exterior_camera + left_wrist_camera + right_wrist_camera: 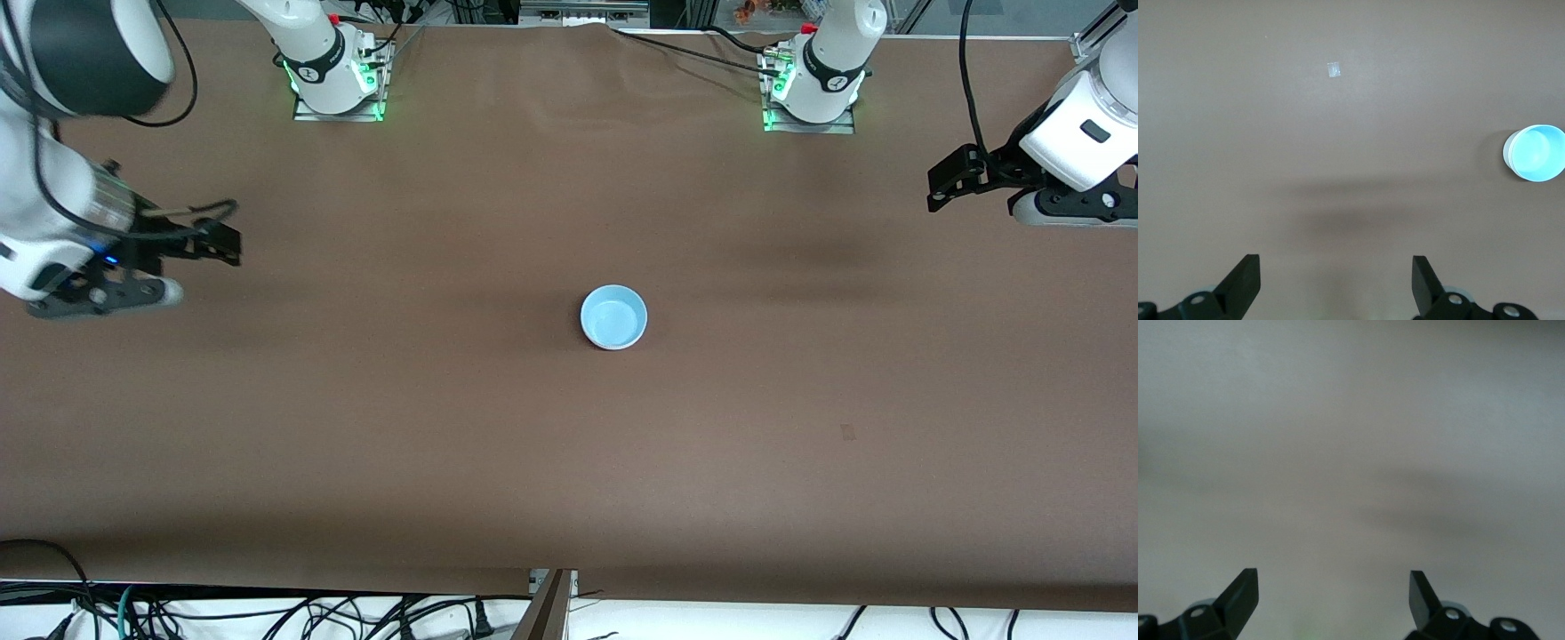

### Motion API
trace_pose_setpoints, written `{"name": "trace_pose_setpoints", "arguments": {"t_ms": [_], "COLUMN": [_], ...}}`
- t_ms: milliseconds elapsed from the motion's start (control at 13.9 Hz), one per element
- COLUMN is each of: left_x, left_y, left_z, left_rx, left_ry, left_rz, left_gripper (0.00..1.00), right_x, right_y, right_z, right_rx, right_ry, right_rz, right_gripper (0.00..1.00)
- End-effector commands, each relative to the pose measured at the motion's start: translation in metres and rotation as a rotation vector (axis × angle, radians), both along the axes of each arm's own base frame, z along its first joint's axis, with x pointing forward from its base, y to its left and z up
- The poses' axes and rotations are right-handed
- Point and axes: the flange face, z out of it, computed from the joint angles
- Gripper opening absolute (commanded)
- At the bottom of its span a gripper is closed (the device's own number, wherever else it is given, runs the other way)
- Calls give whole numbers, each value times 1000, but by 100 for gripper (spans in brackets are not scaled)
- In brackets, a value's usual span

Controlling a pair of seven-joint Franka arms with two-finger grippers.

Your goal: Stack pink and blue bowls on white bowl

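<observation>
A light blue bowl (613,316) stands alone in the middle of the brown table, with a white wall showing round its outside (1507,150), so it seems to sit in the white bowl. The pink bowl is hidden. My left gripper (944,182) hangs open and empty over the left arm's end of the table. In the left wrist view its fingers (1336,267) stand wide apart, with the blue bowl (1538,152) far off. My right gripper (227,242) hangs open over the right arm's end, and its wrist view shows bare table between the jaws (1333,583).
The two arm bases (338,84) (813,89) stand along the table's edge farthest from the front camera. A small pale square mark (847,433) (1333,69) lies on the brown cloth nearer the front camera. Cables hang below the table's front edge (356,613).
</observation>
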Motion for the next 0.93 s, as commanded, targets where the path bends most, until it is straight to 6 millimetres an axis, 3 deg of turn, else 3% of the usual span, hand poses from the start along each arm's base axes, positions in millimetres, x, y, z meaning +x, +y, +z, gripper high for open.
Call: {"name": "trace_pose_setpoints", "arguments": {"t_ms": [0, 144, 431, 862], "left_x": [17, 19, 26, 41], "left_y": [0, 2, 0, 2], "left_z": [8, 5, -6, -33], "left_rx": [-19, -25, -21, -26], "left_ry": [-14, -7, 11, 53], "left_rz": [-27, -20, -19, -17], "left_gripper": [100, 100, 100, 100], "right_x": [-34, -44, -52, -47], "right_y": [-39, -54, -45, -56], "right_z": [55, 68, 57, 53], "right_rx": [-8, 2, -6, -10], "right_ry": [-72, -79, 6, 12], "right_rz": [-47, -79, -78, -91], "right_gripper": [100, 100, 100, 100]}}
